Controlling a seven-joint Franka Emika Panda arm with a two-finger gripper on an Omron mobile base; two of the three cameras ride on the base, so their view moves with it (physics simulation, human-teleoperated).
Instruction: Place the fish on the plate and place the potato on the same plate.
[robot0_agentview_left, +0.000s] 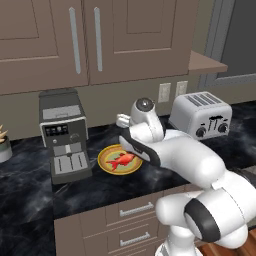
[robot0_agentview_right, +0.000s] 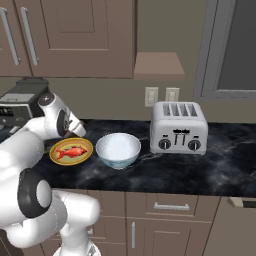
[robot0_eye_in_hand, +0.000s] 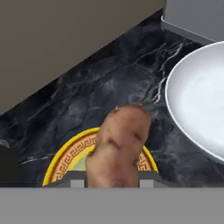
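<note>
Black marble table carries the plate (robot0_agentview_right: 71, 151) with the fish (robot0_agentview_right: 73, 151) on it; the hand (robot0_eye_in_hand: 113, 183), part-closed on the potato (robot0_eye_in_hand: 119, 146) above the rim, could drop it off-plate.

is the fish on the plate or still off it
On it. The fish lies inside the rim of the plate, near its centre, in both base views.
</note>
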